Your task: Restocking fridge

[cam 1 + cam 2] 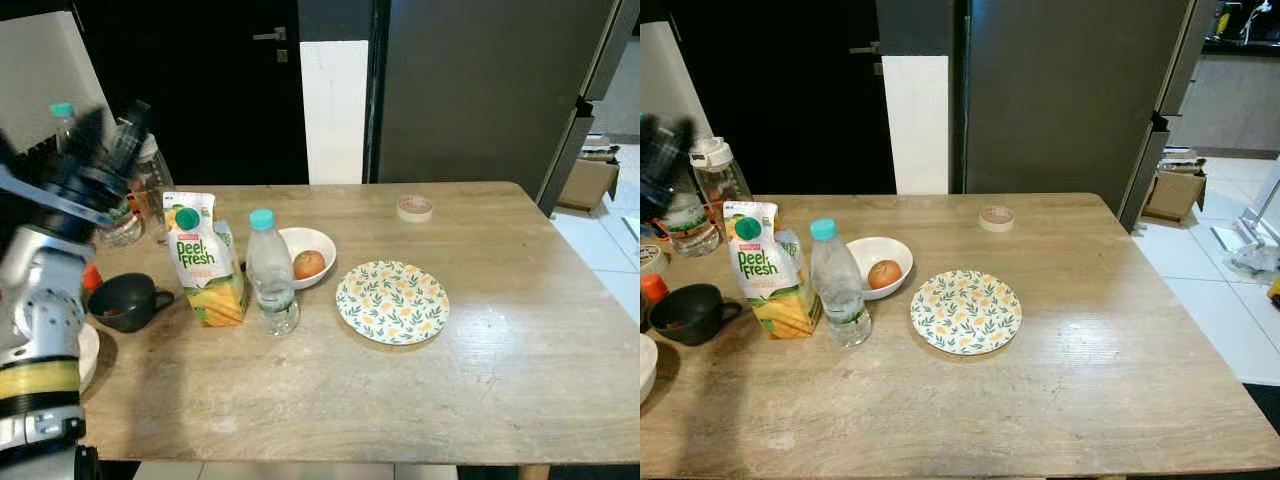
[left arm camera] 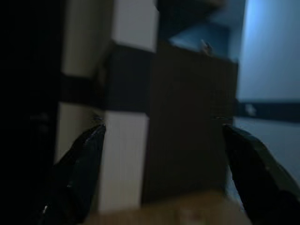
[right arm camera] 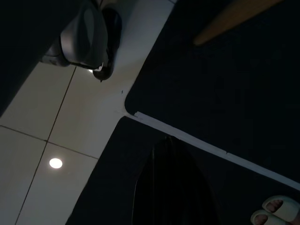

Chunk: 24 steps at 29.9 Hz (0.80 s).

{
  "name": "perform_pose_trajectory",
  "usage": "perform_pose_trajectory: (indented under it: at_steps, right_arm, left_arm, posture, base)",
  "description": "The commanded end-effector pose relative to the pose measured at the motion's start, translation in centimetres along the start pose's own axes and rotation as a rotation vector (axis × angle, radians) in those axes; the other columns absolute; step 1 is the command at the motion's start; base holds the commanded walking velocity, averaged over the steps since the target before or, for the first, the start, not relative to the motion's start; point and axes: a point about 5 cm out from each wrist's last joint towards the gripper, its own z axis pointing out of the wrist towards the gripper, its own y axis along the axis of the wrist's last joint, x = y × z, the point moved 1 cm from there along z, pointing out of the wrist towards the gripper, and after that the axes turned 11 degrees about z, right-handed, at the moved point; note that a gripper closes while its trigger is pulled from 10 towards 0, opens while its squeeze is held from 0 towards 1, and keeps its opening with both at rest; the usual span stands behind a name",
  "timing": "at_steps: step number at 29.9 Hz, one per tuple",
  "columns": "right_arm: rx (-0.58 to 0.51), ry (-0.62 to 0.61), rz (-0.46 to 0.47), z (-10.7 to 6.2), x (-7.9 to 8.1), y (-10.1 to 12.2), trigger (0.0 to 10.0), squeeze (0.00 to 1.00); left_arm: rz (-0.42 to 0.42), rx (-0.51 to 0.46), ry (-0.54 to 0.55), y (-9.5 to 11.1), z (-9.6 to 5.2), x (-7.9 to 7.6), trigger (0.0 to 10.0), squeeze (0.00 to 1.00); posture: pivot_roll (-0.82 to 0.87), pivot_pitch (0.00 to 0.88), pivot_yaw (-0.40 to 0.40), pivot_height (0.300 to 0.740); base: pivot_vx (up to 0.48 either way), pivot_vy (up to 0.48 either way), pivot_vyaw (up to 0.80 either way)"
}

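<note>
The left gripper (image 1: 105, 140) is raised above the table's far left corner, blurred in the left eye view, its two black fingers (image 2: 77, 173) spread wide apart in the left wrist view with nothing between them. That wrist camera looks across at a dark fridge (image 2: 192, 122) and a white wall strip, with a sliver of table edge below. The silver left arm (image 1: 40, 330) rises from the near left edge, bent upward at the elbow.

The right gripper (image 3: 171, 187) hangs low; its wrist view is dim, showing pale floor tiles, a robot foot (image 3: 84, 33) and a person's sandalled toes (image 3: 274, 211). Whether its fingers are parted or closed cannot be told.

Just beside the left gripper stand clear bottles (image 1: 135, 195) at the table's far left. Nearer the middle on the wooden table (image 1: 500, 380) stands an upright Peel Fresh juice carton (image 1: 205, 260) with a green cap, and touching or just beside it a water bottle (image 1: 270, 275) with a teal cap. Behind that sits a white bowl (image 1: 325, 248) holding an apple (image 1: 308, 264). A floral plate (image 1: 392, 301) lies to the right, a tape roll (image 1: 414, 208) beyond it, and a black mug (image 1: 125, 300) to the carton's left.
</note>
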Motion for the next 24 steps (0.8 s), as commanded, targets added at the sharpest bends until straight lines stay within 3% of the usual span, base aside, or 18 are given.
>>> perform_pose_trajectory:
  at_steps: [1, 6, 16, 17, 18, 24]
  right_arm:
    - [0.003, 0.009, 0.005, 0.0, 0.3, -0.2, 10.0, 0.00]
    - [0.005, 0.007, 0.006, 0.0, 0.3, -0.3, 10.0, 0.00]
    - [0.003, 0.003, 0.003, 0.0, 0.2, -0.2, 10.0, 0.00]
    - [0.002, 0.003, 0.003, 0.0, 0.2, -0.2, 10.0, 0.00]
    - [0.002, 0.003, 0.004, 0.0, 0.2, -0.1, 10.0, 0.00]
    - [0.001, 0.006, 0.007, 0.1, 0.4, -0.1, 10.0, 0.00]
  left_arm:
    - [-0.015, 0.061, -0.108, -1.0, 0.0, -1.7, 10.0, 1.00]
    - [0.011, 0.216, -0.141, -3.4, -0.7, -2.8, 10.0, 1.00]
    - [0.054, 0.334, -0.203, -5.7, 0.5, -5.5, 10.0, 1.00]
    - [0.071, 0.348, -0.207, -5.8, 0.6, -5.6, 10.0, 0.56]
    - [0.067, 0.351, -0.211, -6.0, 0.7, -5.8, 10.0, 0.00]
    - [0.055, 0.364, -0.206, -6.5, 0.9, -6.4, 10.0, 0.00]
  posture:
    - [-0.08, 0.005, 0.035, 0.740]
    - [-0.08, 0.000, 0.035, 0.740]
    - [-0.08, 0.000, 0.038, 0.740]
    - [-0.08, 0.000, 0.038, 0.740]
    - [-0.08, 0.000, 0.038, 0.740]
    - [-0.09, 0.000, 0.043, 0.740]
  base:
    - [0.000, 0.000, 0.00]
    - [0.000, 0.000, 0.00]
    - [0.000, 0.000, 0.00]
    - [0.000, 0.000, 0.00]
    - [0.000, 0.000, 0.00]
    - [0.000, 0.000, 0.00]
